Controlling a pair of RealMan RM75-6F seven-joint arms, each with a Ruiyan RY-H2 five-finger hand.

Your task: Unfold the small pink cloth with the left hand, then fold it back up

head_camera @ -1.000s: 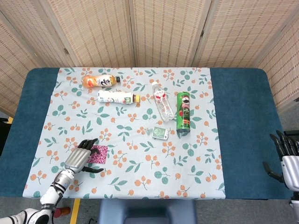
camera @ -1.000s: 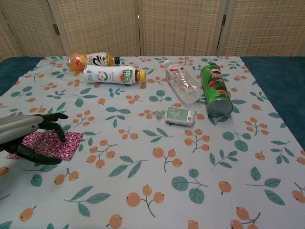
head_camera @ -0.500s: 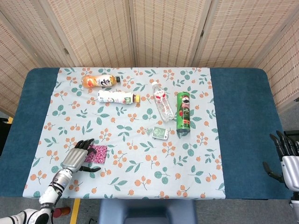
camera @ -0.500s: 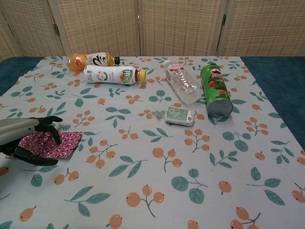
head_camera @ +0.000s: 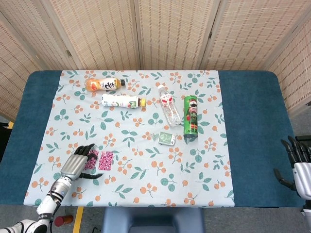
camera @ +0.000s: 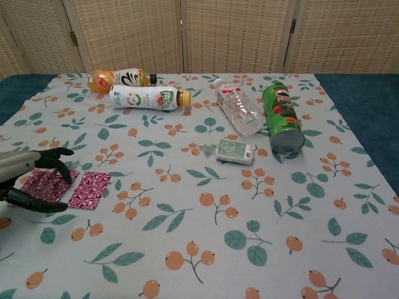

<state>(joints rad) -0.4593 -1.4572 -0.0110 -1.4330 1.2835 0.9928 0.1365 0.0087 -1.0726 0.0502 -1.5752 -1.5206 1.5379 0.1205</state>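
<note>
Setting: a table [head_camera: 250, 131] covered in dark blue cloth, with a pale floral tablecloth [camera: 206, 205] printed with leaves and orange berries laid down its middle; woven reed screens [head_camera: 170, 34] stand behind it.

Small pink patterned cloth [camera: 91, 189]: lies flat near the front left corner of the floral tablecloth. In both views it shows as two pink panels side by side with a narrow pale strip between them; whether that strip is a crease or a gap cannot be told.

Left hand [camera: 25, 180]: silver and black, at the left edge of the table, held over the left pink panel. Its fingers [camera: 59, 167] are spread and curl down toward that panel, with the thumb lower and nearer the table edge. It grips nothing visible; whether the fingertips touch the fabric cannot be told.

Right hand [head_camera: 297, 167]: at the far right edge in the head view, beyond the blue table edge, fingers apart and pointing up, holding nothing.

Other things, all lying on their sides toward the back of the tablecloth: an orange drink bottle [camera: 118, 78], a white bottle with a yellow cap [camera: 148, 98], a clear plastic water bottle [camera: 238, 111], and a green cylindrical crisp can [camera: 282, 118].

Small pale green packet [camera: 235, 151]: lies flat just in front of the clear bottle and beside the can's metal end.
</note>
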